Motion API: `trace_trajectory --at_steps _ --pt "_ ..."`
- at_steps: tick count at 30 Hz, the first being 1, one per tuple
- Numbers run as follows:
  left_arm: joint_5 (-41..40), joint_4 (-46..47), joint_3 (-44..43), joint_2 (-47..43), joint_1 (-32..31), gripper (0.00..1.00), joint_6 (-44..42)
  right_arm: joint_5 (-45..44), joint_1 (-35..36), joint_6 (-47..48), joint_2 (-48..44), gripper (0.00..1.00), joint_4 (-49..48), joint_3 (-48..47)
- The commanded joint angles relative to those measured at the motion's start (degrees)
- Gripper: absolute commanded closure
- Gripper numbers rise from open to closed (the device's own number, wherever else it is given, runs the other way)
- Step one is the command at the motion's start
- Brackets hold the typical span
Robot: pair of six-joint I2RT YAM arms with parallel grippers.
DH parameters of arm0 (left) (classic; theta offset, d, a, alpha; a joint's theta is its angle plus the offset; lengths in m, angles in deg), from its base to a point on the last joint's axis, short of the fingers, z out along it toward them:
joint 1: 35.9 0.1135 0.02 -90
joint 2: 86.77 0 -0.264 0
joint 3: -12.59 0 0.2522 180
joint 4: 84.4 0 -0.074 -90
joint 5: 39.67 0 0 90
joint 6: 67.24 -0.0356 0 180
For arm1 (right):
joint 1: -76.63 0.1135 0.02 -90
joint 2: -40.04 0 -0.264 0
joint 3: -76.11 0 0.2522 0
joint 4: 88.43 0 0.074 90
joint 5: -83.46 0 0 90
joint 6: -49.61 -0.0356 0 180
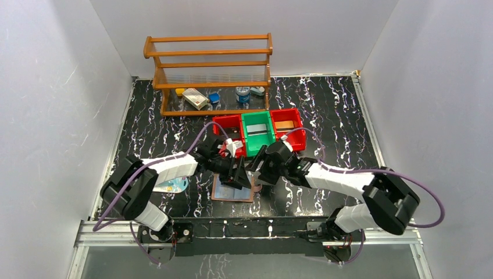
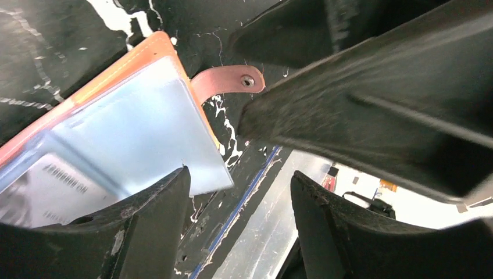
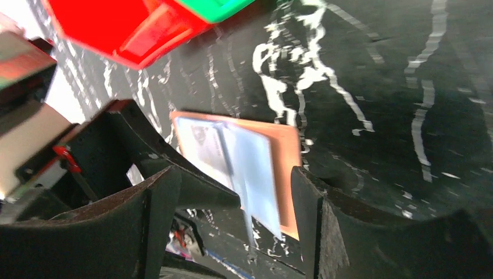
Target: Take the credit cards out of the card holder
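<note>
the card holder [image 1: 225,192] lay open at lower centre, so i hovered left gripper [image 2: 238,174] and right gripper [image 3: 234,172] over it, both spread, empty, probably to pin and pull

Only near-legible print, left wrist view: pale credit card [image 2: 55,189] in the clear pocket of the card holder [image 2: 125,125] carries one line of chars, seen upside down. It looks like "NO" + a row of digits, digits too blurred to read. Top view: labels on jar [image 1: 243,93] and box [image 1: 196,99] in the rack [image 1: 209,53] at the tabletop's far edge are too small to read. Right wrist view: nothing legible.
</note>
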Motion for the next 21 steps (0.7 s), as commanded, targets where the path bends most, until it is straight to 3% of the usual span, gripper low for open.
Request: trace_trajectory --at_steps 1,6,13,21 --pt "-0.1 1.0 -2.4 3.2 -3.3 0.38 0.7 -12.3 0.1 -3.3 -5.9 0.22 11.2 -1.1" --pt "-3.6 -1.0 -2.4 0.2 -3.6 0.37 0.3 -13.1 0.1 -4.2 -9.8 0.22 7.4 2.4" --pt "-26.1 -14.9 -3.9 -13.0 -3.6 0.34 -3.5 -10.3 0.1 -0.3 -11.1 0.25 0.1 3.8" --pt "-47.8 -26.4 -2.6 -21.6 -2.9 0.28 -0.5 -4.0 0.1 3.7 -8.4 0.29 -5.6 2.2"
